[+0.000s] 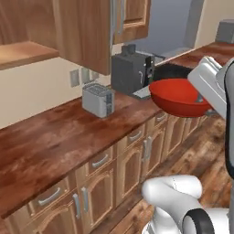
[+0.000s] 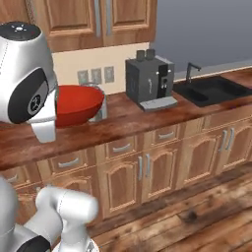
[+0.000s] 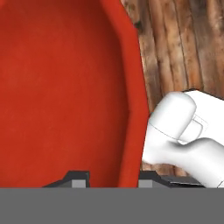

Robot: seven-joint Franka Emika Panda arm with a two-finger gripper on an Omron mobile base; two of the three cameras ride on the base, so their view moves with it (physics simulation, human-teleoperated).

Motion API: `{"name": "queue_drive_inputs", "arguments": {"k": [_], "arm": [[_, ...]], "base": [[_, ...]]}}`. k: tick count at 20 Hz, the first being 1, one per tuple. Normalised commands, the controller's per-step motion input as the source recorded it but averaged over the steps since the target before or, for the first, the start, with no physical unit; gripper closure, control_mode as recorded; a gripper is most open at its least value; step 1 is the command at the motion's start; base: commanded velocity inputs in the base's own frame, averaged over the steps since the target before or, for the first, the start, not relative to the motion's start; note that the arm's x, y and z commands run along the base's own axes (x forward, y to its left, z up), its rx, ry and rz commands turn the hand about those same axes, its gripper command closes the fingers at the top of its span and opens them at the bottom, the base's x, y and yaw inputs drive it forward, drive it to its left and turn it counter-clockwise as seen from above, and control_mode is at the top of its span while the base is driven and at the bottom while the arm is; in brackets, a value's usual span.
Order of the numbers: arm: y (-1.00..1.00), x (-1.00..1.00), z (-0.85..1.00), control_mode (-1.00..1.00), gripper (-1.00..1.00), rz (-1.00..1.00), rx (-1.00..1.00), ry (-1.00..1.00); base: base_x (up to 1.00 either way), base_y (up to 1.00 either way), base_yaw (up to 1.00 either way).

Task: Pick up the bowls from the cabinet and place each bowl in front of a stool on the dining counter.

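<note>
Bowl (image 1: 180, 97) held above floor, before the counter (image 1: 59, 141); toaster (image 1: 98, 100) probably behind it.

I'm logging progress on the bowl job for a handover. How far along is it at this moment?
Done: the red bowl is out of the cabinet, carried in the air above the floor beside the wall counter. In hand: the gripper is shut on its rim, one fingertip either side. Left: setting it on the dining counter before a stool, then fetching the second bowl.
</note>
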Motion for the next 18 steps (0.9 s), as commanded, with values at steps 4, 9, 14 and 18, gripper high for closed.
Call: {"name": "queue_drive_inputs", "arguments": {"k": [4,9,14,18], "arm": [[0.00,0.00,0.00,1.00,1.00,0.00,0.00,0.00],[0.00,0.00,0.00,1.00,1.00,0.00,0.00,0.00],[0.00,0.00,0.00,1.00,1.00,0.00,0.00,0.00],[0.00,0.00,0.00,1.00,1.00,0.00,0.00,0.00]], "base": [[0.00,0.00,-1.00],[0.00,0.00,-1.00],[0.03,0.00,-0.95],[0.32,0.00,-0.80]]}}
